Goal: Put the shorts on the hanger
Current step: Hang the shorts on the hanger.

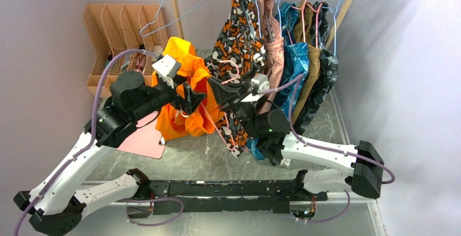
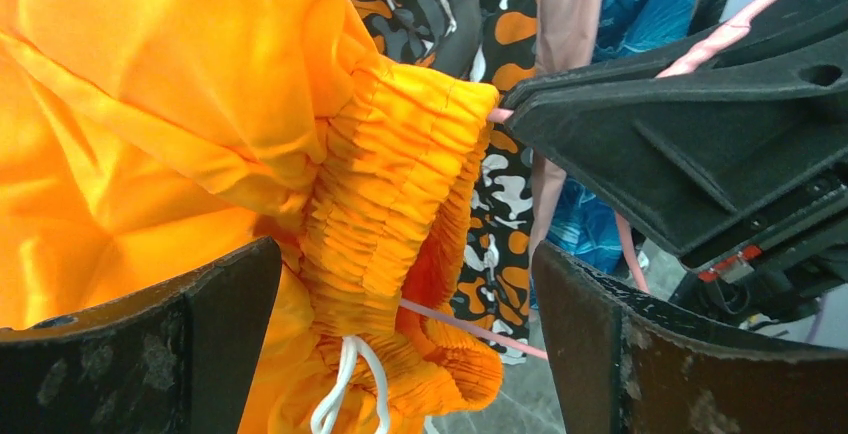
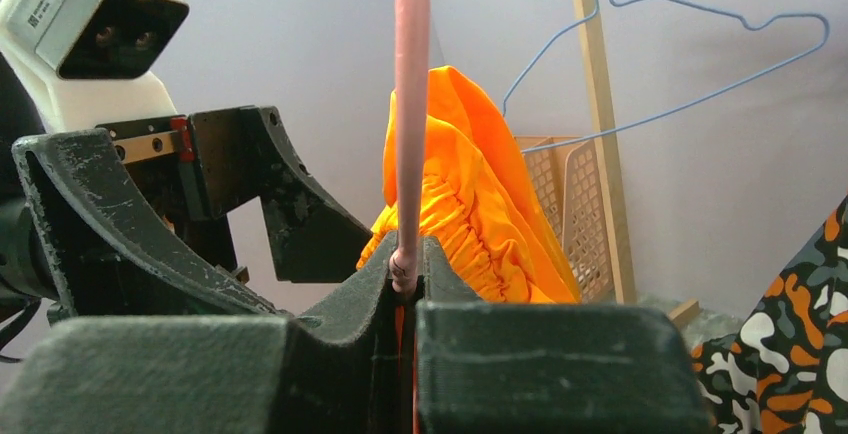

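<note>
The bright orange shorts [image 1: 176, 78] hang bunched on the pink wire hanger [image 1: 224, 132], held above the table. In the left wrist view the gathered waistband [image 2: 390, 184] and white drawstring [image 2: 345, 384] sit between my left gripper's [image 2: 405, 264] wide-open jaws, and the pink wire [image 2: 470, 326] runs through the waist opening. My left gripper [image 1: 190, 97] is beside the shorts. My right gripper [image 1: 215, 92] is shut on the hanger wire [image 3: 410, 154], with the shorts [image 3: 480, 204] just behind it.
An orange-black-white patterned garment [image 1: 236, 40] and several other garments hang on the wooden rail at the back right. A light-blue hanger [image 1: 179, 7] hangs on the left. A tan lattice rack [image 1: 117, 29] stands back left. A pink board [image 1: 144, 141] lies under my left arm.
</note>
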Tool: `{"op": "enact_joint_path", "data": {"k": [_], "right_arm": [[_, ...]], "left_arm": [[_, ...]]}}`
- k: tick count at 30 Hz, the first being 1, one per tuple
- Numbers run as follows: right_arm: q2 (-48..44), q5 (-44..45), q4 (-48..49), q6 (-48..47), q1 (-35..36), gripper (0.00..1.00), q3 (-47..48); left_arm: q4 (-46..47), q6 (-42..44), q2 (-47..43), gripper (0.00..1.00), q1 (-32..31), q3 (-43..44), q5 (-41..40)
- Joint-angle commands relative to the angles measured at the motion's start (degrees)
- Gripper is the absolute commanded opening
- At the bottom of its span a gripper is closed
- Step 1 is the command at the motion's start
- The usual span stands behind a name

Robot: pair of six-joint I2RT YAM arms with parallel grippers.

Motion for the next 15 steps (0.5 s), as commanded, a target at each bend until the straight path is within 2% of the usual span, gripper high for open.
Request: {"op": "enact_joint_path", "data": {"k": [1, 2, 4, 8, 11, 15], "right_arm": [[0.0, -0.1, 1.09, 1.04, -0.22, 0.0, 2.48], [0.07, -0.24, 0.96, 1.06, -0.17, 0.0, 2.61], [0.03, -0.35, 0.51, 1.25, -0.21, 0.0, 2.69], [-0.32, -0.54, -0.18, 1.33, -0.18, 0.0, 2.43], [-0.57, -0.71, -0.58, 1.12, -0.16, 0.0, 2.21], [-1.19, -0.93, -1.56, 0.37, -0.2, 0.0, 1.92]], "left_arm": [[4.12, 2.11, 0.8, 0.99, -3.12, -0.88, -11.82], [3.95, 2.42, 1.27, 1.0, -3.67, -0.64, -13.69], [3.56, 2.3, 2.35, 0.94, -4.8, -0.13, -18.02], [2.72, 2.2, 4.39, 0.75, -6.51, 1.2, -23.85], [2.49, 1.83, 5.44, 0.54, -7.77, 2.42, -25.91], [0.41, -0.53, 6.15, 0.21, -8.87, 5.75, -25.57]]}}
